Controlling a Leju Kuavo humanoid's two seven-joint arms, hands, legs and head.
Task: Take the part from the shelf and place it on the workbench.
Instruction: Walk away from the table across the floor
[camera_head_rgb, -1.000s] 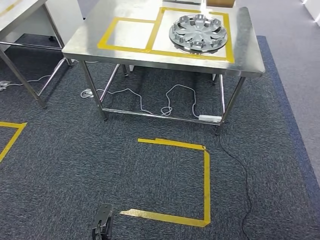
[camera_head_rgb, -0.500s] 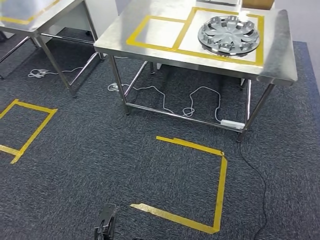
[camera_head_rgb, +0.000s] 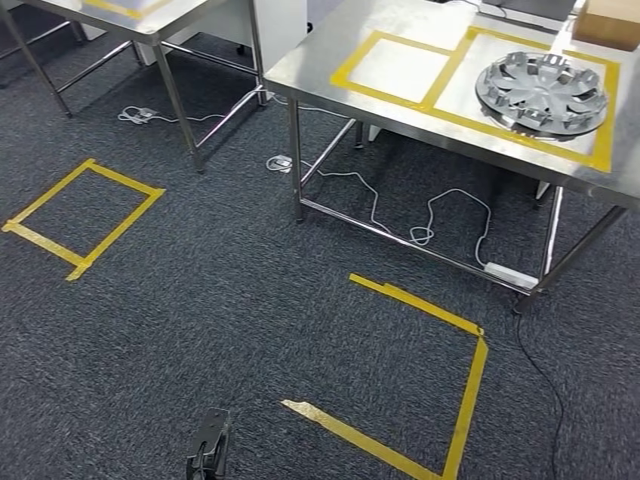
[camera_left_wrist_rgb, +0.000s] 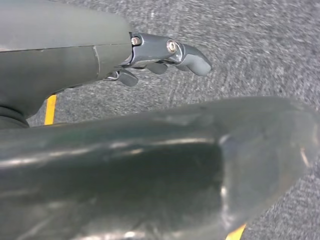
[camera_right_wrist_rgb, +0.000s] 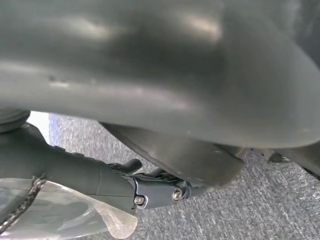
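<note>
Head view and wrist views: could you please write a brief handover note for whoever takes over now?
Left hand: hangs over the carpet, fingers apart, holding nothing.
Right hand: hangs low, fingers partly hidden, state unclear.
Wheel cover: lies in the right taped square on the workbench; the left taped square is bare.
Done: one part on the bench.
Left: possibly fetching another; unconfirmed.

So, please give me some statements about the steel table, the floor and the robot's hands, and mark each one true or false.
1. The silver wheel cover lies on the steel table inside a yellow tape square. True.
2. The other tape square on that table holds a box. False: it is bare.
3. White cables lie on the carpet under the table. True.
4. The left hand holds the wheel cover. False: it holds nothing.
</note>
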